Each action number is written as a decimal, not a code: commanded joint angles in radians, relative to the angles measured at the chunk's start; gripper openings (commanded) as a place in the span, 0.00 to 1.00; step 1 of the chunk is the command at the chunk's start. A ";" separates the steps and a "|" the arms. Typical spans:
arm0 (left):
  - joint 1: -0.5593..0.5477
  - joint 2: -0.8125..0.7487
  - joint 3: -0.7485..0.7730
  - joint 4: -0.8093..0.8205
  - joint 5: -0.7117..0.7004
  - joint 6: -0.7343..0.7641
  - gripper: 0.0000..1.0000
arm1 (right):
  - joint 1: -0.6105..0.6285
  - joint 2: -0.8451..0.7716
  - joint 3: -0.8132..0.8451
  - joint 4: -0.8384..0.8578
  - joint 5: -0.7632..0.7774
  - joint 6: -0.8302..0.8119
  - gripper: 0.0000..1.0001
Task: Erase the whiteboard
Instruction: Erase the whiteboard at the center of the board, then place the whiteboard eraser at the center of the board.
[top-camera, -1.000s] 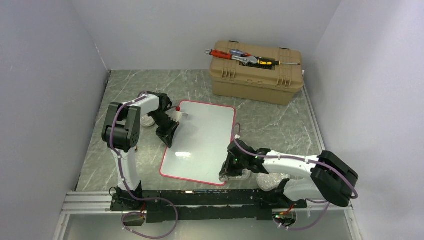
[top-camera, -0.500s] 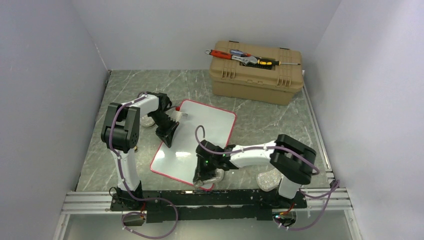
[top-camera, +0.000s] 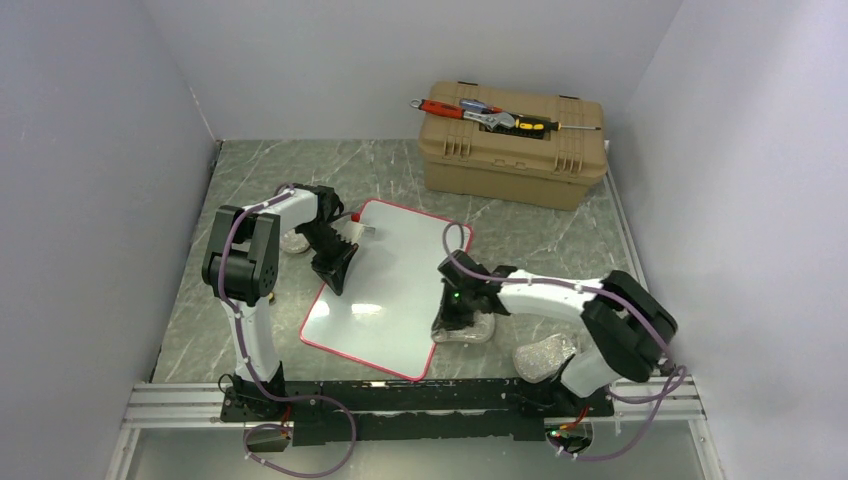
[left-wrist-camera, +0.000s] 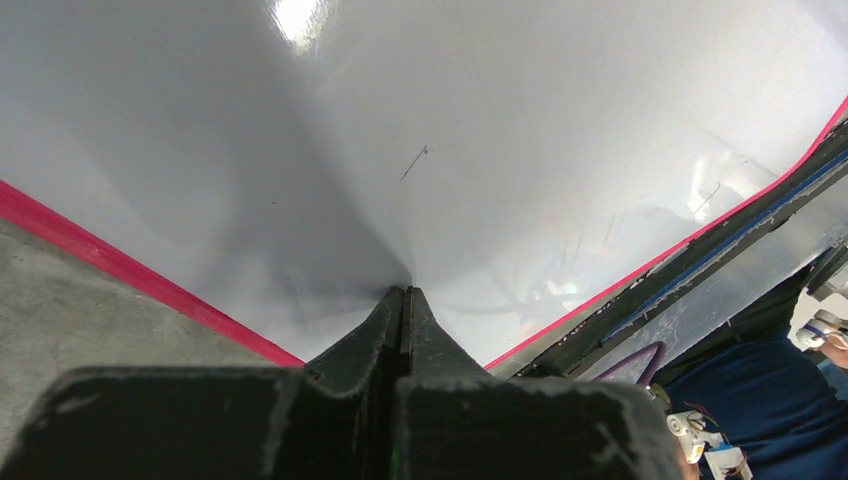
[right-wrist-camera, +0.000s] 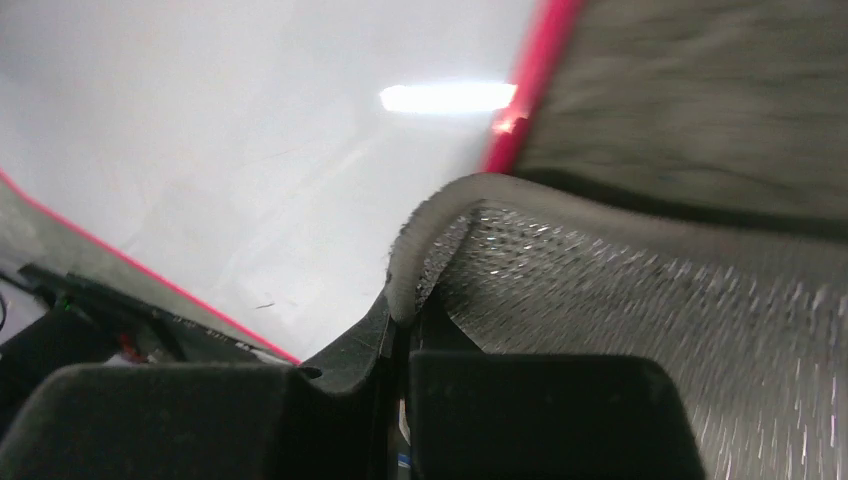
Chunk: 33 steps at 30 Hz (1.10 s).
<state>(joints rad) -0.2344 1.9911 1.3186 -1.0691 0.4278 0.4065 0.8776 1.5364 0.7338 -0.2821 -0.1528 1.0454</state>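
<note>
Whiteboard (top-camera: 385, 285) lies flat but skewed on the grey marbled table (top-camera: 560, 240), in front of the tan toolbox (top-camera: 515, 150) at back right. Left gripper (top-camera: 336, 283) is fully closed with nothing in it, tips down on the board just inside its left red rim, and a short faint pen mark (left-wrist-camera: 414, 160) shows on the white ahead of it. Right gripper (top-camera: 453, 322) is clamped on the edge of a grey textured cloth (right-wrist-camera: 620, 320), which sits at the board's right rim.
</note>
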 joint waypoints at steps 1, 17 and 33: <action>-0.002 -0.011 0.008 0.045 -0.010 0.031 0.03 | -0.097 -0.105 -0.022 -0.293 0.221 -0.130 0.00; -0.001 -0.280 0.123 0.063 -0.225 -0.014 0.20 | -0.332 0.052 0.317 -0.345 0.251 -0.348 0.09; 0.015 -0.401 -0.017 0.201 -0.481 -0.201 0.03 | -0.232 -0.036 0.353 -0.414 0.349 -0.276 0.69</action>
<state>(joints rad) -0.2279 1.6279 1.3285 -0.9218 -0.0128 0.2672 0.5751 1.5955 1.1034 -0.6743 0.1471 0.7181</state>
